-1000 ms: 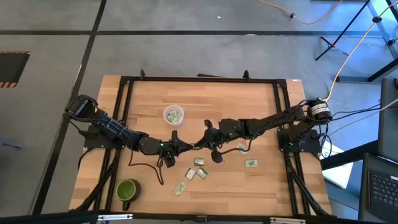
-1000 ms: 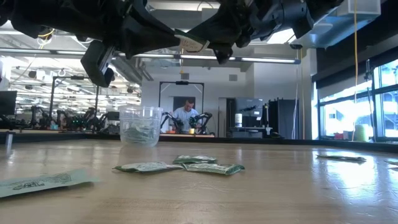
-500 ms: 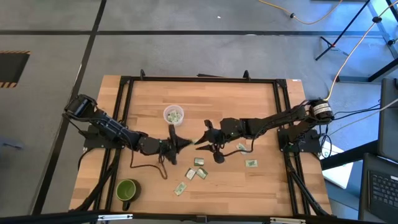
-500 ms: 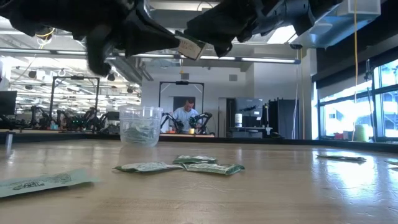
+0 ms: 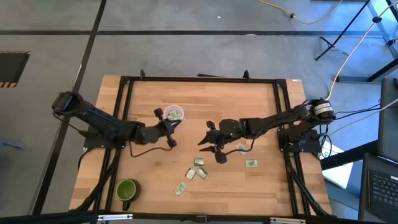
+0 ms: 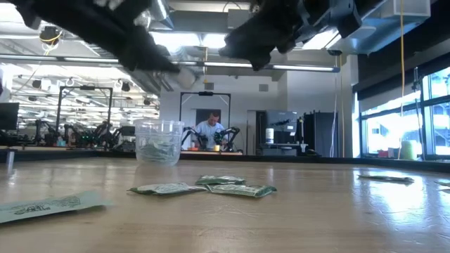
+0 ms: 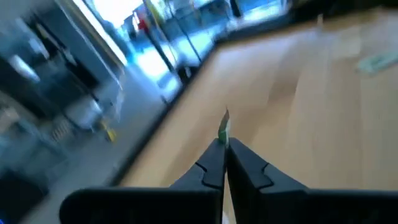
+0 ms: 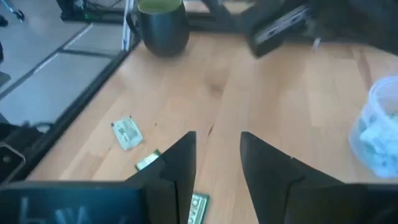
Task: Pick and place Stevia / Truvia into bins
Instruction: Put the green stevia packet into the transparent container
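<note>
Left gripper (image 5: 176, 124) clamps sachet (image 7: 223, 129) beside cup (image 5: 173, 114)

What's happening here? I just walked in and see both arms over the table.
The left gripper is shut on a green sachet and sits beside the clear cup. The right gripper hovers mid-table with fingers open, holding nothing. More sachets lie loose on the table.
</note>
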You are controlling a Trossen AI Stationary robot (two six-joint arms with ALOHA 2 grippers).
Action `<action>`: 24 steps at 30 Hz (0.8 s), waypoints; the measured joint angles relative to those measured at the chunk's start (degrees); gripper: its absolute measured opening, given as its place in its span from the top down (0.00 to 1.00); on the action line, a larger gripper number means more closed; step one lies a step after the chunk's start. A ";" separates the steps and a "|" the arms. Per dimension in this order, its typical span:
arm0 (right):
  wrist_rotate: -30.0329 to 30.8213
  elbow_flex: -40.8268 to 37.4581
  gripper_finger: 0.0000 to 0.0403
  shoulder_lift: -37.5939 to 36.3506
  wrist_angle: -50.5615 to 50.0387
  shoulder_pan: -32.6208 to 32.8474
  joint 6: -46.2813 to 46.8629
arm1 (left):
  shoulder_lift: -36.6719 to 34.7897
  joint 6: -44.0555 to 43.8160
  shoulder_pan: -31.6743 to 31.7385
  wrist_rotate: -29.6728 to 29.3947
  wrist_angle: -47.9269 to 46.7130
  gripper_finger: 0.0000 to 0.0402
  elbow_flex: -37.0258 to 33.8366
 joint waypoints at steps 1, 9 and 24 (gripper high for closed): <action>0.00 -0.04 0.68 0.31 -0.63 0.11 -0.09 | -0.16 -2.80 1.15 1.23 -2.56 0.99 0.00; 0.02 -0.61 0.68 3.74 0.19 1.40 -1.53 | 0.20 -16.15 9.31 7.38 -13.11 0.98 -0.02; 0.07 -0.63 0.68 6.01 0.45 2.73 -1.39 | 0.21 -5.50 12.78 6.00 -20.87 0.99 -0.02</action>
